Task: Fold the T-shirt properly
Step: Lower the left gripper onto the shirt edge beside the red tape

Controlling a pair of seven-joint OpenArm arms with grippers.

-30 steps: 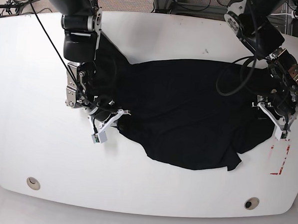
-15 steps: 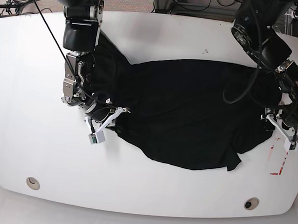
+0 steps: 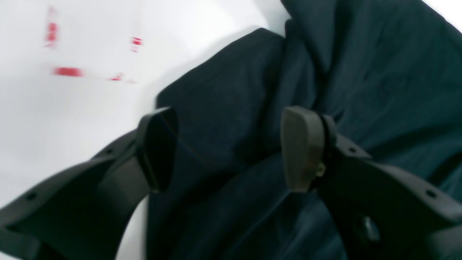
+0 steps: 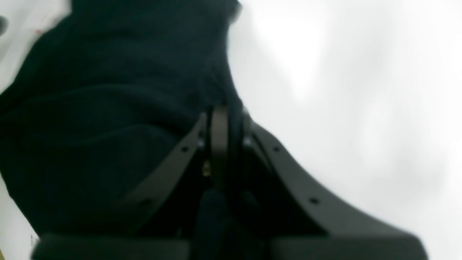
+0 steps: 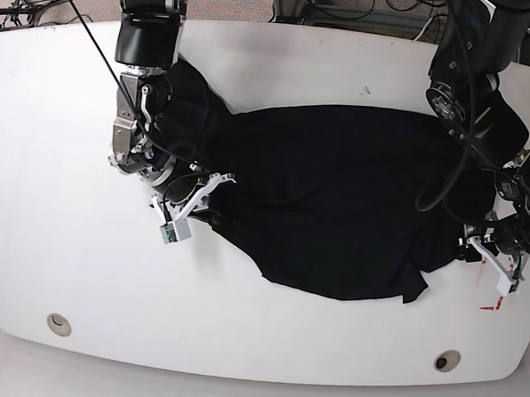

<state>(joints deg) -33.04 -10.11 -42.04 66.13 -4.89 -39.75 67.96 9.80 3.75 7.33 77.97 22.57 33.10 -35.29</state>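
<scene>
Shirt: one plain black soft cloth T-shirt [image 5: 335, 211] lies rumpled mid-table, long axis left-right in base view.
Table: one white table [image 5: 45, 151].
Right gripper [image 4: 223, 126]: pressed together, pinching the cloth edge.
Left gripper [image 3: 227, 148]: spread over cloth.
Wrist views: red marks [image 3: 66, 71], blurred.
</scene>
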